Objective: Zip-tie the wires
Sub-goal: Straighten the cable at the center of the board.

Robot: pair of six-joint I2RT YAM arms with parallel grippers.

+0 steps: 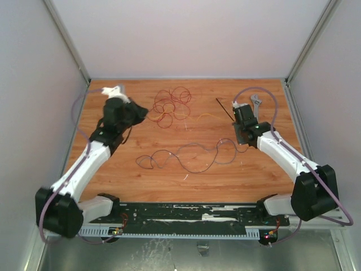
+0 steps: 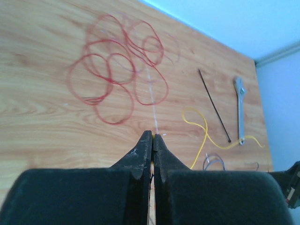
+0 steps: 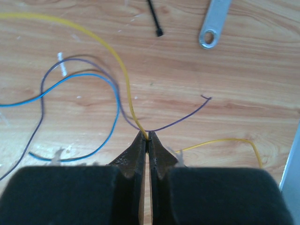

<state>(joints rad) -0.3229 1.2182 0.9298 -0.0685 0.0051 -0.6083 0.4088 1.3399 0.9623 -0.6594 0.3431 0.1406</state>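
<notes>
- Right pincer [image 3: 147, 134] pressed together over the right side of the wooden counter [image 1: 237, 180], pinching a yellow strand [image 3: 124, 72] of the wires [image 1: 169, 105] right at its fingertips.
- Meeting the same tips, a purple strand [image 3: 183, 119], free end hooked up to the right. Just beside it, a blue strand [image 3: 117, 105] lying loose on the wood in a wide bend.
- Left pincer [image 2: 153, 137] likewise pressed together, high over the left side of the counter at the edge of the red tangle. Closed on a yellow strand, with flecks of colour in the slit between the fingers.
- Bulk of the wires in red loops, heaped loosely at the far middle of the counter between the two pincers. Darker strands trailing in long curves across the middle toward the right arm.
- Zip tie [image 2: 214, 105] flat and straight on the wood, held by neither pincer. Placed at a slant between the red tangle and the wrench [image 2: 240, 112], close to the right pincer in the overhead view.
- Wrench at the far right, near the wall, apart from the zip tie, with the yellow strand running past its near end.
</notes>
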